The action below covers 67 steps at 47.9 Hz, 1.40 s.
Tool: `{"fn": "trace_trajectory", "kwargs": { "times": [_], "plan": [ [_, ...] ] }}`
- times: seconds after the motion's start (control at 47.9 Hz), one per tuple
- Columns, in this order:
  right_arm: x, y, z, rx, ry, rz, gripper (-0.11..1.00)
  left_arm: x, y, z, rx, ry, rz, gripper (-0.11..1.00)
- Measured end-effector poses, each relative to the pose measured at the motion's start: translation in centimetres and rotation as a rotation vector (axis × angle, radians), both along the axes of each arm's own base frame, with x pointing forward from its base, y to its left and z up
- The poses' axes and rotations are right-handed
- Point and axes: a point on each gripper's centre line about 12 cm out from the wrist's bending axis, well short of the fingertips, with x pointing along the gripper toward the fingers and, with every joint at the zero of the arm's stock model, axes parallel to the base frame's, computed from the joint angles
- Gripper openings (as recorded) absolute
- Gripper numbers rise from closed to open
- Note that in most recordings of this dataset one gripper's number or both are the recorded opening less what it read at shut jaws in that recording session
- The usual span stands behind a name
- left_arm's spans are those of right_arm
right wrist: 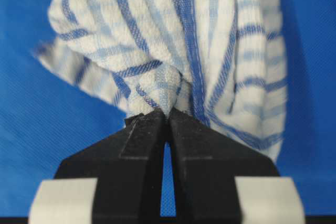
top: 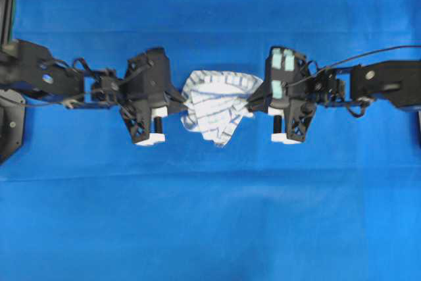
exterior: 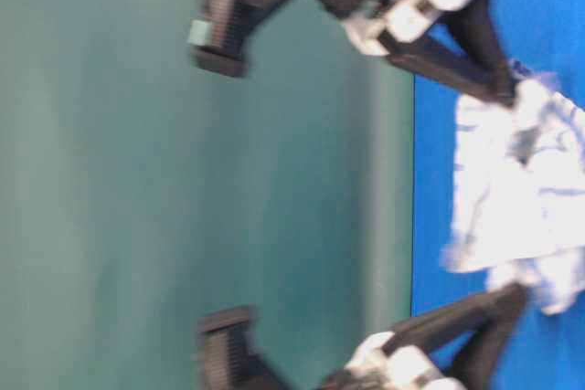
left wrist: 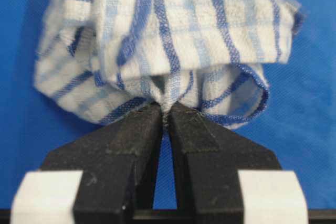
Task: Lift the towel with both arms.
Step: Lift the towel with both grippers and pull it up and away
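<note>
The towel (top: 217,105), white with blue stripes, lies bunched in the middle of the blue sheet between the two arms. My left gripper (top: 183,102) is shut on the towel's left edge; in the left wrist view a fold of the towel (left wrist: 173,40) is pinched between the black fingertips (left wrist: 142,124). My right gripper (top: 250,104) is shut on the right edge, and the right wrist view shows the cloth (right wrist: 178,51) squeezed at the tips of its fingers (right wrist: 149,124). In the table-level view the towel (exterior: 521,198) hangs crumpled between both grippers.
A large plain blue sheet (top: 210,228) covers the table. A dark stand (top: 10,129) sits at the left edge. In the table-level view a green backdrop (exterior: 183,180) fills the left side.
</note>
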Motion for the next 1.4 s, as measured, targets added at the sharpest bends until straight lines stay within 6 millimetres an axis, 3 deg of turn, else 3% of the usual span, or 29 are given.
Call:
{"fn": "trace_trajectory", "kwargs": {
  "times": [0.334, 0.794, 0.899, 1.191, 1.4],
  "plan": [
    [-0.7, -0.8, 10.1, -0.022, -0.166, -0.020, 0.03, -3.2, 0.8, 9.6, 0.004, -0.097, 0.033, 0.03],
    [-1.6, -1.9, 21.6, -0.117, -0.270, -0.029, 0.03, -7.2, 1.5, 21.7, 0.030, -0.265, 0.068, 0.03],
    [-1.7, -2.1, 23.8, -0.136, -0.300, -0.031, 0.03, -7.5, 1.7, 23.6, 0.047, -0.288, 0.070, 0.03],
    [-2.3, -2.1, 27.3, -0.153, -0.340, -0.036, 0.03, -7.6, 1.8, 27.7, 0.081, -0.328, 0.063, 0.03],
    [-2.3, -2.1, 27.3, -0.152, -0.331, -0.037, 0.03, -7.3, 1.9, 27.3, 0.082, -0.305, 0.061, 0.03]
  ]
}}
